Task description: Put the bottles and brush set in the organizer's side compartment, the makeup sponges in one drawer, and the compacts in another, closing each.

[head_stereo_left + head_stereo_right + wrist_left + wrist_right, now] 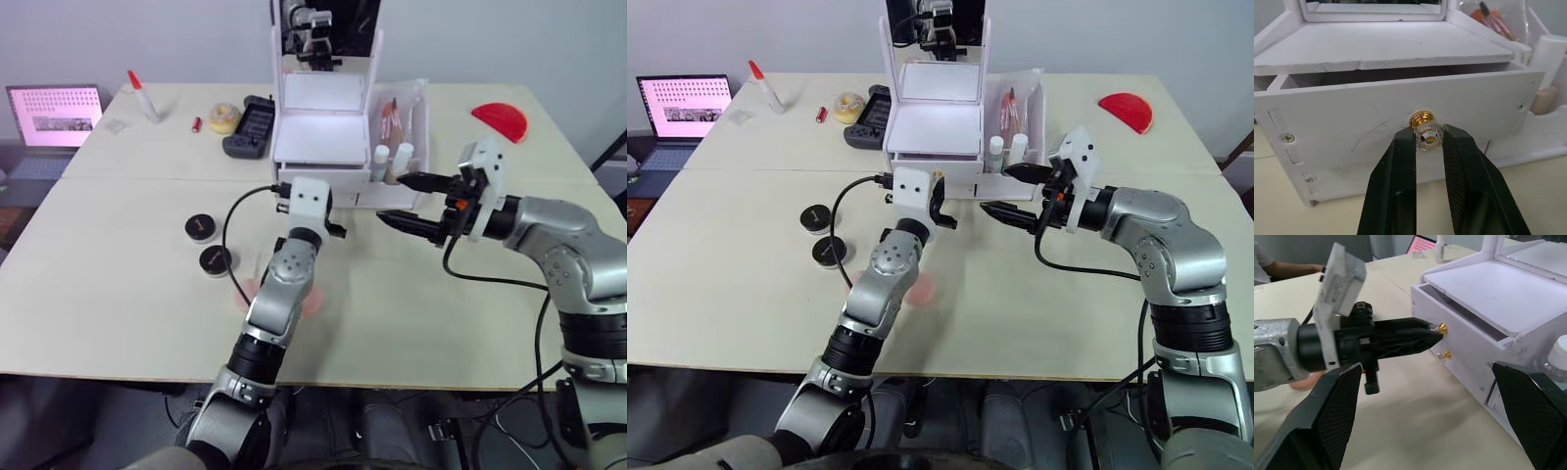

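My left gripper (1428, 139) has its two black fingers pinched on the small gold-and-clear knob (1425, 131) of the white organizer's upper drawer (1400, 122), which stands slightly pulled out. My right gripper (409, 201) hovers beside the organizer, fingers spread wide and empty, near the white bottles (392, 160) standing in the side compartment (419, 127). Two round black compacts (208, 244) lie on the table, well off to my left fingers' outer side.

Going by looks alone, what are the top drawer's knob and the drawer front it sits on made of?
The drawer knob looks like clear faceted plastic or glass on a shiny gold metal-looking base; which of the two, I cannot tell. The drawer front looks like matte white painted wood or board, with faint scratches and screw heads at its corners. The left gripper has its fingers on either side of the knob.
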Tool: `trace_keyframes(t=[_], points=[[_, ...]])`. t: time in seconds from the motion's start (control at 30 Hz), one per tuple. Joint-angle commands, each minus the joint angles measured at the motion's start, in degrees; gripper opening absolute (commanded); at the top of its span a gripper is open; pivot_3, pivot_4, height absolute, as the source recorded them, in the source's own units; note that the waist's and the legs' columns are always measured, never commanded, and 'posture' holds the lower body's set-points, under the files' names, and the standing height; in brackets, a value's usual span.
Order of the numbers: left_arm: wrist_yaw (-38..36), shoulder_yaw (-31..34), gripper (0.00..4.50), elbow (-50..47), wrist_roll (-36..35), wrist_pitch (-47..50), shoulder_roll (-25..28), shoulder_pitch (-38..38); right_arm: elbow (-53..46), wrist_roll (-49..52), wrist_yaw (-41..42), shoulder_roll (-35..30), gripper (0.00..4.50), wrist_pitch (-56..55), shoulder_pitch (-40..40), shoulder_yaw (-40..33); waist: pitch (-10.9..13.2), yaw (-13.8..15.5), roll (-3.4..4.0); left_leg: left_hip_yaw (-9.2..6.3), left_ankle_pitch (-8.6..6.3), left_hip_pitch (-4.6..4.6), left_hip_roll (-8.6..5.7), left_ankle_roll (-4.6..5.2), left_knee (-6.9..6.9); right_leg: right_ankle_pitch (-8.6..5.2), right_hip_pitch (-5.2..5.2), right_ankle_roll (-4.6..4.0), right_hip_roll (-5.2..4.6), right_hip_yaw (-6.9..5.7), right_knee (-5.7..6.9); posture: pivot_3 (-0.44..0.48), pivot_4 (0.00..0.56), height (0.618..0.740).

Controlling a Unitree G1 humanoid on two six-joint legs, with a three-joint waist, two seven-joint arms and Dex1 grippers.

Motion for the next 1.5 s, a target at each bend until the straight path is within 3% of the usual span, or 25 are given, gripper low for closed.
trace_keyframes(t=[0.03,0.3,0.87,1.13,1.27,1.37,1.43,1.5], points=[[-3.0,-4.4,0.25,-9.5,1.0,0.8,1.3,3.5,-3.0,1.6,0.1,-0.9,4.5,0.7,-1.4,-1.6,0.0,0.0,0.0,0.0,0.0,-0.05,0.0,0.01,-0.01,0.0,-0.07,0.0,0.0,0.01,0.03,0.0,0.15,0.738],[-5.5,-4.9,0.25,-19.7,1.0,6.6,4.9,9.4,-3.2,1.7,0.2,-0.9,4.5,1.4,-2.0,-1.6,0.0,0.1,0.01,0.01,0.0,-0.07,0.0,0.0,0.07,-0.01,-0.04,-0.03,0.0,0.01,0.02,0.0,0.15,0.738],[-7.1,-5.1,0.25,-23.1,1.9,9.5,6.3,10.6,-3.6,2.1,-0.2,-1.0,4.5,1.9,-2.0,-1.8,0.0,0.0,0.01,0.0,0.0,-0.07,0.01,0.01,0.03,-0.01,-0.06,-0.02,0.0,0.01,0.01,0.0,0.15,0.738],[-8.6,-5.9,4.36,-28.1,2.9,11.2,9.0,12.8,-3.9,2.4,-0.3,-0.8,4.5,2.2,-1.8,-1.9,0.0,0.0,0.02,0.0,0.0,-0.07,0.02,0.01,0.02,-0.01,-0.06,-0.03,0.0,0.01,0.01,0.0,0.15,0.738],[-11.7,-5.8,4.47,-34.3,1.9,14.6,12.6,15.6,-4.1,2.8,-0.4,-0.7,4.5,2.4,-1.8,-1.9,0.0,-0.1,0.02,0.01,0.0,-0.06,0.04,0.01,-0.01,-0.01,-0.09,-0.03,0.01,0.01,0.02,0.0,0.15,0.738],[-16.3,-3.8,4.47,-40.9,-2.7,19.2,15.9,19.0,-4.8,3.2,-0.5,-0.9,4.5,2.5,-1.0,-2.0,0.0,-0.1,0.02,0.02,0.0,-0.06,0.04,0.01,0.0,-0.05,-0.08,-0.09,0.01,0.01,0.02,0.0,0.15,0.738],[-19.7,-0.6,4.47,-45.4,-7.1,22.5,18.5,21.6,-5.7,3.6,-0.6,-1.3,4.5,2.8,-0.1,-2.4,0.0,-0.1,0.02,0.02,-0.01,-0.06,0.04,0.01,-0.01,-0.12,-0.08,-0.21,0.0,0.02,0.01,0.0,0.15,0.738],[-27.8,7.3,4.47,-51.0,-17.6,26.2,23.2,26.3,-6.8,3.7,-0.8,-2.1,4.5,3.5,1.7,-3.2,0.0,-0.1,0.02,0.02,-0.01,-0.06,0.06,0.01,-0.01,-0.13,-0.09,-0.23,0.01,0.01,0.02,0.0,0.15,0.738]])
